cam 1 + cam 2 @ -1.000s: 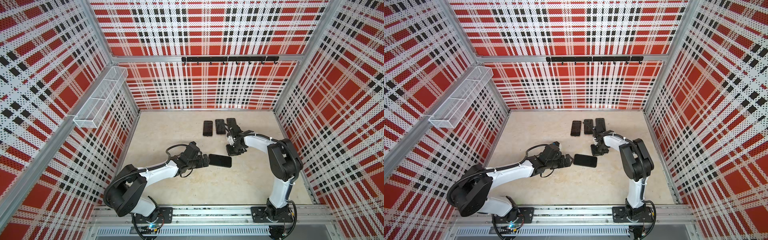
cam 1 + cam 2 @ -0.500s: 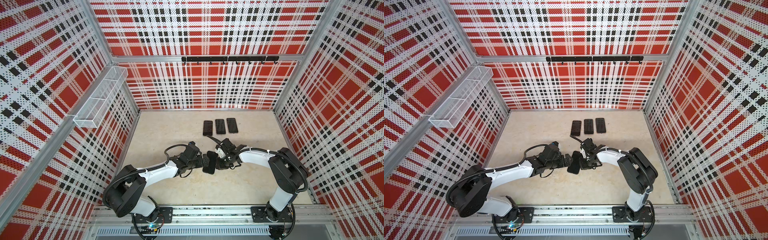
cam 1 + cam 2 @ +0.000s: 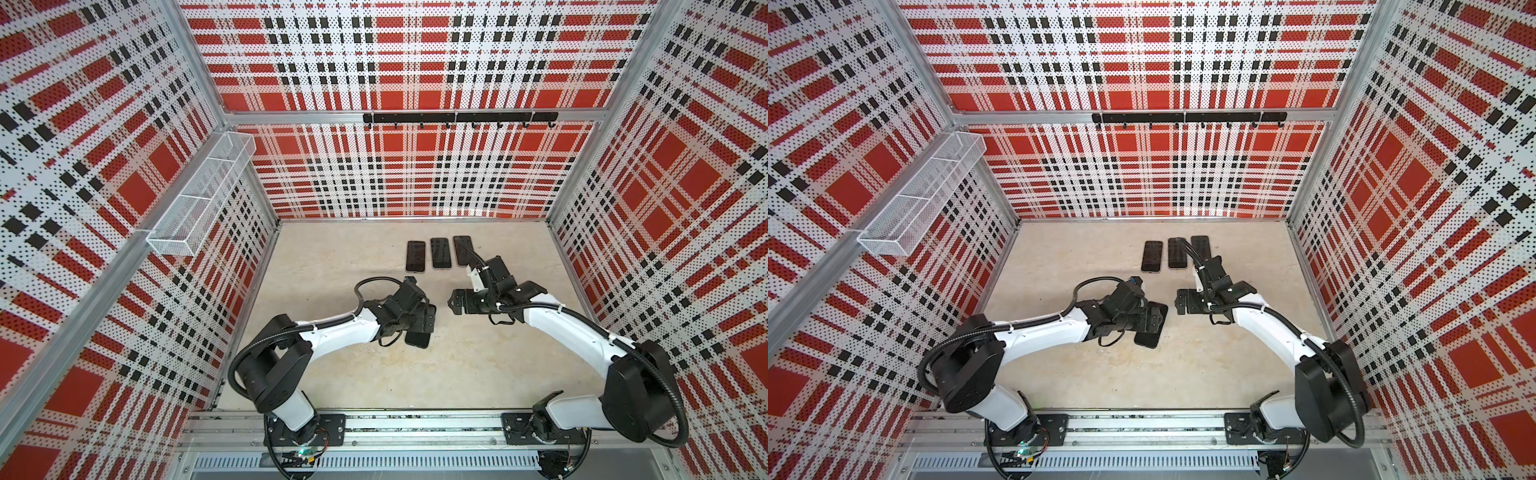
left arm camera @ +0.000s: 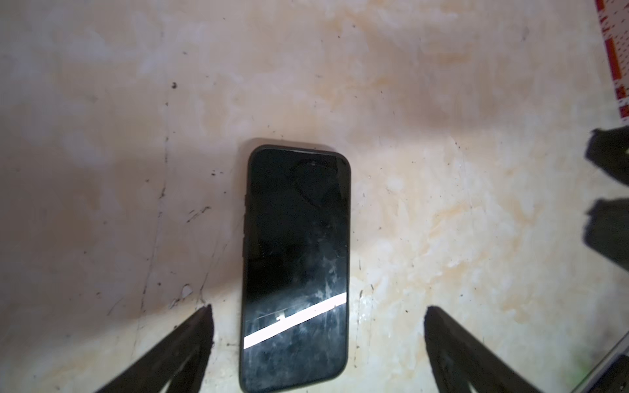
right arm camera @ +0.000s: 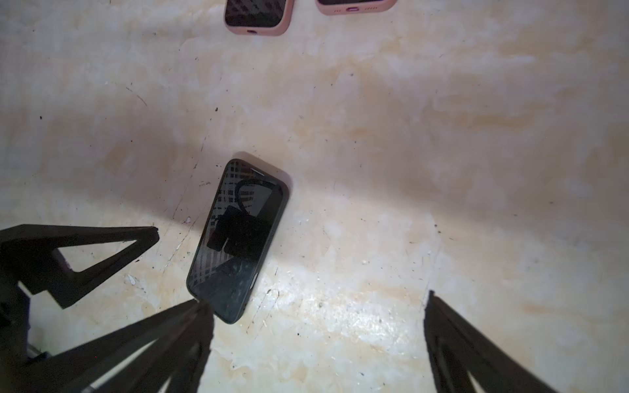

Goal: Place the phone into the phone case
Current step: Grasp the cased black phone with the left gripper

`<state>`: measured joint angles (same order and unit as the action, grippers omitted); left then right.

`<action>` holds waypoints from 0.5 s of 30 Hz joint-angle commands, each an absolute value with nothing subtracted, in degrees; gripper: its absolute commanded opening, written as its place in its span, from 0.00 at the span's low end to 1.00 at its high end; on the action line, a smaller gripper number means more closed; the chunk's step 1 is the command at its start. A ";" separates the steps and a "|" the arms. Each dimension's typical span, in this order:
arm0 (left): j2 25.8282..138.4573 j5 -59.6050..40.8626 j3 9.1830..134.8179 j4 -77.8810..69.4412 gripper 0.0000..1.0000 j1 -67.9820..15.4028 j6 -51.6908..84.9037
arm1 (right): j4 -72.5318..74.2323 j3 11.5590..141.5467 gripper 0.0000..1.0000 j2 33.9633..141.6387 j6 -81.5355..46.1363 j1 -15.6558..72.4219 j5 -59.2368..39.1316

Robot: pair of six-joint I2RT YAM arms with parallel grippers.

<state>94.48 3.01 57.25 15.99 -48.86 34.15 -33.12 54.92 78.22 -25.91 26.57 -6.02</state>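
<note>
On the table, the phone lies before three other phones.

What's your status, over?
Left gripper open above phone; right gripper open, apart. Phone flat on table, apparently in dark case. Three other phones at back, nothing blocking.

Black phone, red-plaid walls

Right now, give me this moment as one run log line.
left gripper: open, over phone | right gripper: open, clear of phone | phone: flat on table, screen up, in dark case | back row: three phones
</note>
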 commanded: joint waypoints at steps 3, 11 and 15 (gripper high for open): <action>100.16 5.29 62.62 24.28 0.98 -49.99 29.17 | -37.45 54.69 1.00 75.94 -22.26 24.10 -4.60; 105.44 6.33 66.79 28.41 0.98 -50.86 28.87 | -34.92 50.70 1.00 74.44 -20.50 19.78 -8.04; 107.76 5.98 68.34 28.95 0.98 -51.63 28.86 | -33.94 50.01 1.00 74.44 -20.04 19.15 -8.91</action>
<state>106.24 5.26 66.28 26.96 -50.76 29.87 -35.24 50.37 75.53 -21.43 19.62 -7.62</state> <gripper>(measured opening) 0.982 0.999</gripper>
